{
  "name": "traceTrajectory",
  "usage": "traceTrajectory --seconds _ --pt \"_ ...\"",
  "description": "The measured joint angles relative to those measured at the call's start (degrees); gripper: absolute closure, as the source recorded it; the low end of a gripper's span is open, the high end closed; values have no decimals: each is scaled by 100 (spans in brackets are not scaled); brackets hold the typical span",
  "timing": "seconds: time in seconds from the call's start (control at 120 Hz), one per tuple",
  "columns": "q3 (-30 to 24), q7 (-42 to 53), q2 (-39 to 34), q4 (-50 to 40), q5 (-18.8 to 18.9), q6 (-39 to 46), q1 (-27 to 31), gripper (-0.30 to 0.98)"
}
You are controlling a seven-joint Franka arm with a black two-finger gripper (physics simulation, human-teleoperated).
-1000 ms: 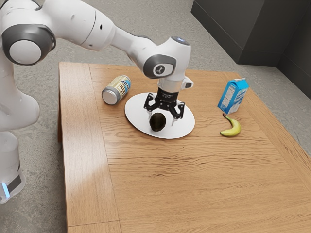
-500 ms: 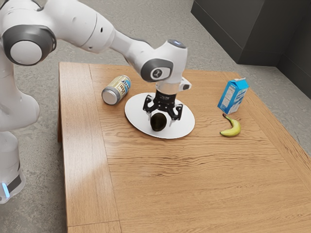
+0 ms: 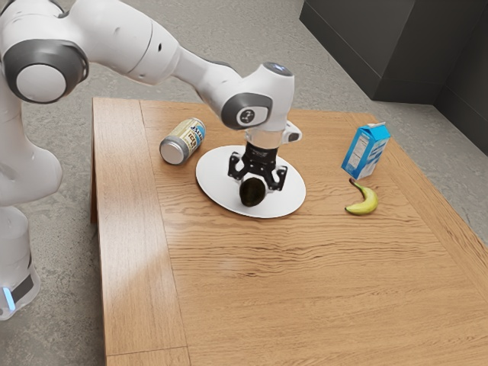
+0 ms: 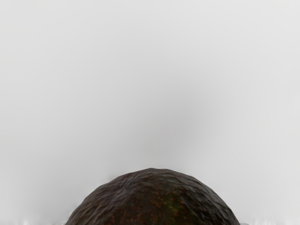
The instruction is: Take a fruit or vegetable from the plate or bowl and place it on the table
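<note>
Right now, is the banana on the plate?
No, the banana lies on the tabletop near the blue carton, clear of the plate.

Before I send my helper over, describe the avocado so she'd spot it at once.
On the wooden table lies one white plate. The avocado is on it: rounded, blackish and pebbly-skinned, where the banana is yellow and curved.

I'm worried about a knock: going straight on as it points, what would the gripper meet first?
Pointing down, the gripper would probably meet the white plate first, with the dark fruit right at it; the gap is unclear.
</note>
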Motion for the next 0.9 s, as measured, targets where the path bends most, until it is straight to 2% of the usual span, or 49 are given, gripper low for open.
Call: traceTrajectory --seconds 0.267,0.708,0.9 --pt "-836 125 112 872 -11 -165 41 33" --pt "-1357 351 305 1132 -118 -160 64 32" --pt "-1374 479 292 1133 -240 -144 99 10"
